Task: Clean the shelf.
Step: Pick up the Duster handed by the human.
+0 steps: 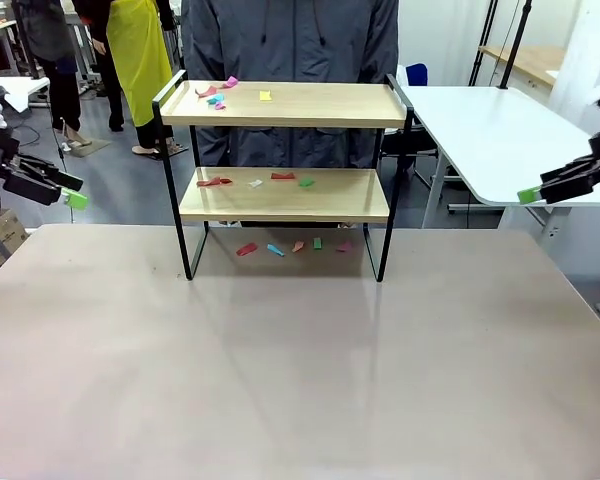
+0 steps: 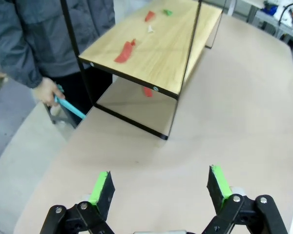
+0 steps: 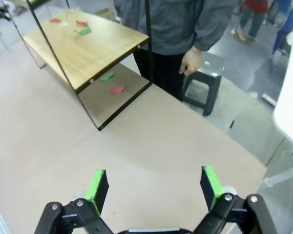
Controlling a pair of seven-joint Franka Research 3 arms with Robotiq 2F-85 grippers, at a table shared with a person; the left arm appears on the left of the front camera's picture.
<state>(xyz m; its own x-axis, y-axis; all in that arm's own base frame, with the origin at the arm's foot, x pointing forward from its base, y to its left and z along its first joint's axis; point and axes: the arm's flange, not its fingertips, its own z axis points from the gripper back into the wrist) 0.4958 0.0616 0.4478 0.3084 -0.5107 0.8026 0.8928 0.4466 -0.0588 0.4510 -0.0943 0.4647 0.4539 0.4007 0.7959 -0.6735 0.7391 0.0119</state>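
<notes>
The shelf (image 1: 285, 105) stands at the far middle of the table, two light wooden boards in a thin black frame. Small coloured scraps lie on its top board (image 1: 218, 92), on its lower board (image 1: 280, 178) and on the table beneath it (image 1: 280, 247). My left gripper (image 1: 72, 198) hovers open off the table's left edge, well away from the shelf. My right gripper (image 1: 528, 195) hangs open off the right side. In the left wrist view the lower board (image 2: 156, 46) carries red scraps (image 2: 125, 51), with my left gripper (image 2: 160, 187) open above bare table. The right wrist view has my right gripper (image 3: 155, 184) open, the shelf (image 3: 83, 48) ahead.
A person in a grey jacket (image 1: 290, 50) stands behind the shelf; one hand (image 2: 49, 90) holds a light-blue tool (image 2: 71, 108), the other hand (image 3: 190, 61) hangs free. A stool (image 3: 205, 78) stands by the person. A white table (image 1: 490, 130) sits at the right.
</notes>
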